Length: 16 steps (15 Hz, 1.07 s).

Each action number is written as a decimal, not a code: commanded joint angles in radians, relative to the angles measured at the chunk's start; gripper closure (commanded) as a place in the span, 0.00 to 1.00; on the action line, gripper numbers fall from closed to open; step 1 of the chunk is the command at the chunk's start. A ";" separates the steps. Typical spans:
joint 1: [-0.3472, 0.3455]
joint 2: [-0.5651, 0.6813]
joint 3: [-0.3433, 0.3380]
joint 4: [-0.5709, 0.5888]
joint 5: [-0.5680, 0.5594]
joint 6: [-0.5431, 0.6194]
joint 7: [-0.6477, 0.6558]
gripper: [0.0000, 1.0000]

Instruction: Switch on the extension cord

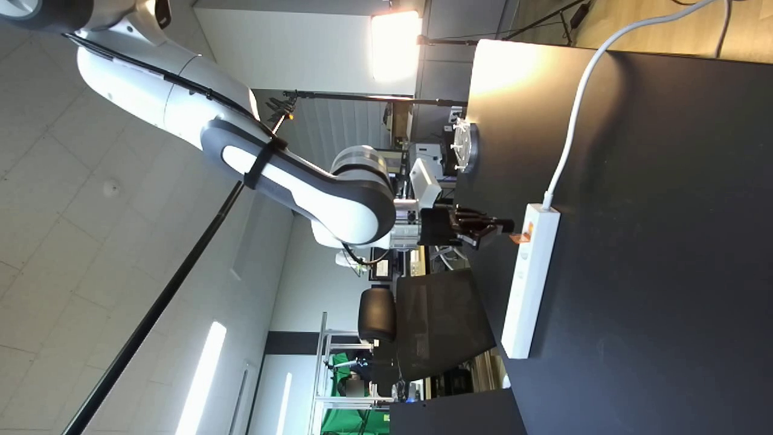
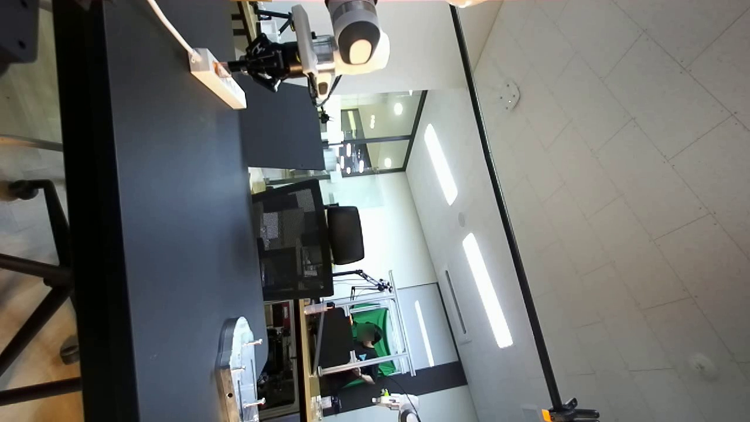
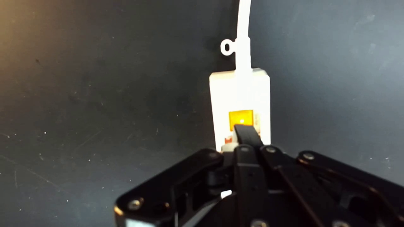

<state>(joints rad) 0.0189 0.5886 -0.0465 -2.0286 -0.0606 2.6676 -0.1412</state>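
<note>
White and slim, the extension cord (image 1: 530,281) is lying on the dark worktop (image 1: 634,272), cable (image 1: 574,124) trailing from one end! Right at its orange switch (image 3: 241,117), the end effector (image 1: 507,226) is pointing down, fingers (image 3: 249,135) sitting flush together, gripping nothing; whether the tips are touching the switch, the views aren't showing.

The extension cord (image 1: 531,290) looks smooth plastic, the tabletop (image 3: 94,110) matt and finely scratched, the chair back (image 2: 296,240) mesh.
</note>
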 commanded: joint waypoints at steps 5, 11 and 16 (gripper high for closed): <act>-0.023 0.052 0.021 0.058 -0.002 -0.013 0.017 1.00; -0.027 0.067 0.030 0.072 -0.001 -0.003 0.015 1.00; -0.038 0.075 0.045 0.077 0.004 0.016 0.000 1.00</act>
<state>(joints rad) 0.0001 0.6504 -0.0214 -1.9762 -0.0586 2.6791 -0.1417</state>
